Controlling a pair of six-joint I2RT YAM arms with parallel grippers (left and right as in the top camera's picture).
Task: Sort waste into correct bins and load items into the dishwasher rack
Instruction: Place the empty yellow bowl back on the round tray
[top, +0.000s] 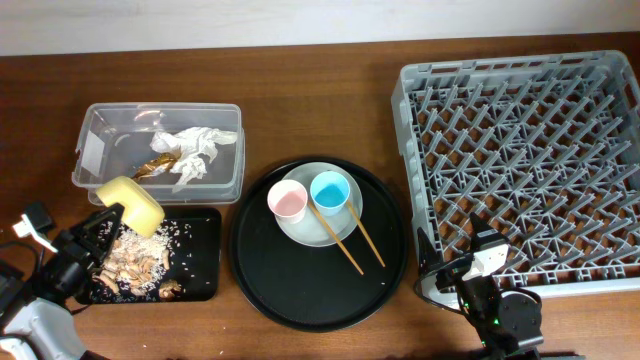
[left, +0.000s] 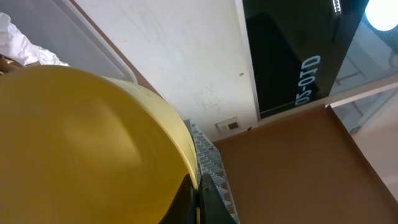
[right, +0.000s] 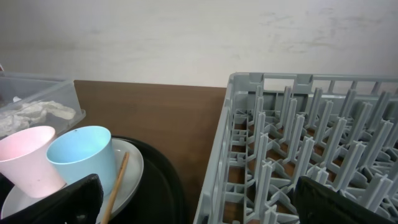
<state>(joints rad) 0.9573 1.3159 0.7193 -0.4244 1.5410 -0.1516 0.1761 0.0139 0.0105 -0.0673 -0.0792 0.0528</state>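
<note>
My left gripper (top: 108, 222) is shut on the rim of the yellow bowl (top: 131, 203), which is tipped over the shallow black tray (top: 205, 250); beige food scraps (top: 135, 255) lie in that tray. The bowl fills the left wrist view (left: 81, 143), pinched between the jaws (left: 198, 202). The clear tub (top: 95, 135) holds crumpled white paper (top: 195, 150) and a brown shiny wrapper (top: 155, 165). The pink cup (top: 287, 200), blue cup (top: 329, 192) and chopsticks (top: 350, 235) sit on the pale plate (top: 315, 232). My right gripper (right: 199, 208) is open and empty at the near left corner of the grey rack (top: 520, 160).
The plate sits on a big round black tray (top: 320, 280) between the bins and the rack. The right wrist view shows the cups (right: 78, 158), a chopstick (right: 115, 186) and the rack's wall (right: 217, 155). Cables run along my left arm.
</note>
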